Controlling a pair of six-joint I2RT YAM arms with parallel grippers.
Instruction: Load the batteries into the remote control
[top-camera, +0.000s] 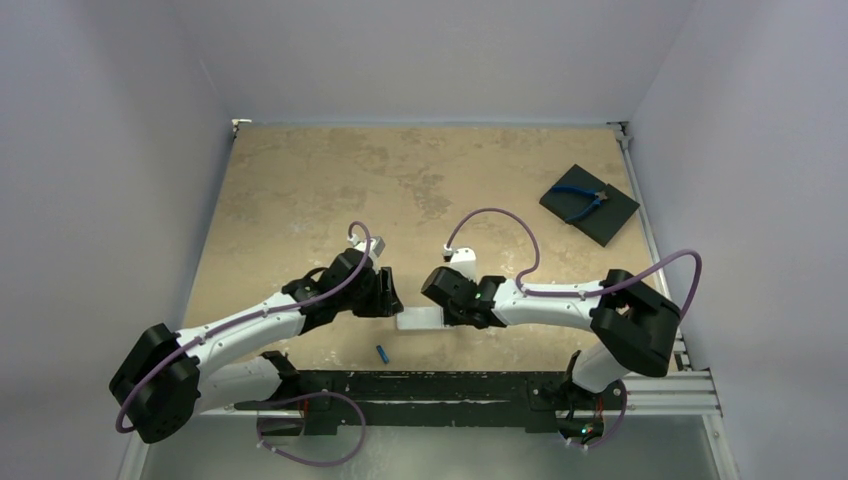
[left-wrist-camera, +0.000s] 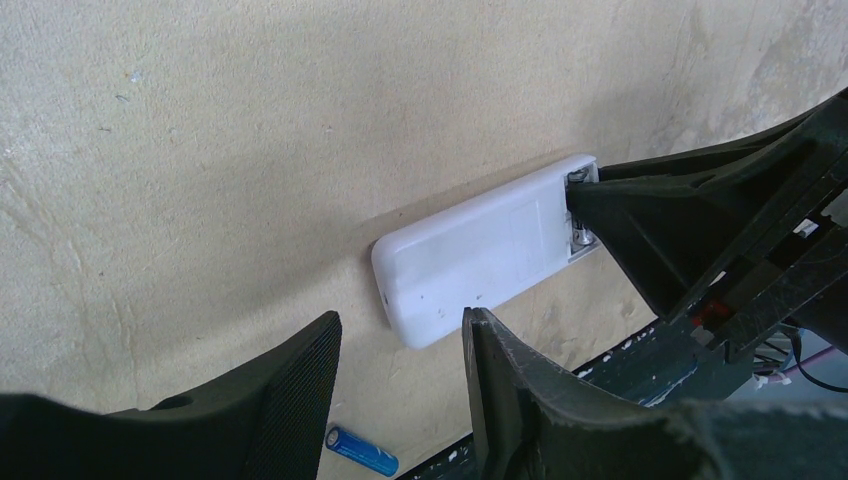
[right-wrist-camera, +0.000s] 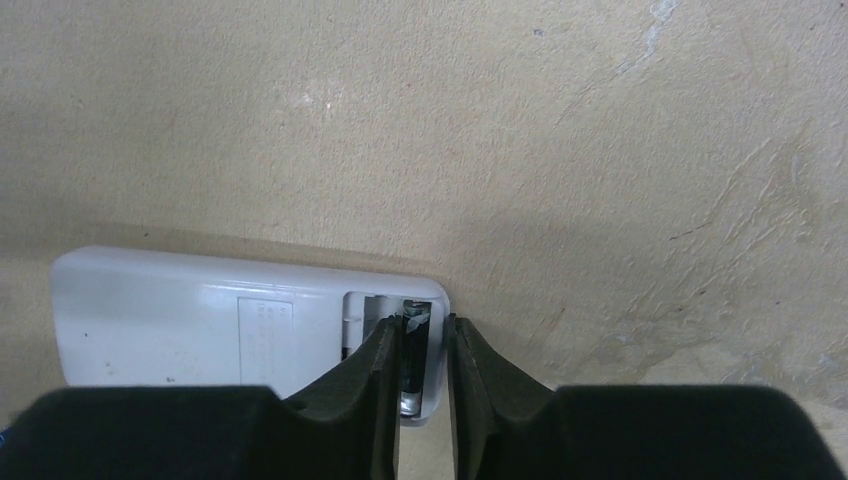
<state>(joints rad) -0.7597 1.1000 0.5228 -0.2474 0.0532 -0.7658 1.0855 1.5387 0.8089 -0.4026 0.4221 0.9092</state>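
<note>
Remote control (top-camera: 420, 320), white, lying plain back up near the front edge of the tabletop (top-camera: 330, 180), between two pincers.

Edges and room: the remote sits just inside the near rail, with broad bare surface beyond it to the far edge; a black pad (top-camera: 612, 218) carrying blue-handled pliers (top-camera: 582, 200) lies well apart in the far right corner. Appearance: a rounded slab, its battery bay open at the right end. Contents: a dark battery (right-wrist-camera: 412, 350) lies in the bay; a blue battery (top-camera: 382, 353) lies loose on the tabletop between remote and rail. The left pincer (left-wrist-camera: 400, 330) hovers over the remote's left end, jaws about half apart, holding nothing. The right pincer (right-wrist-camera: 420, 330) has narrow jaws straddling the dark battery; whether they press it cannot be told.
</note>
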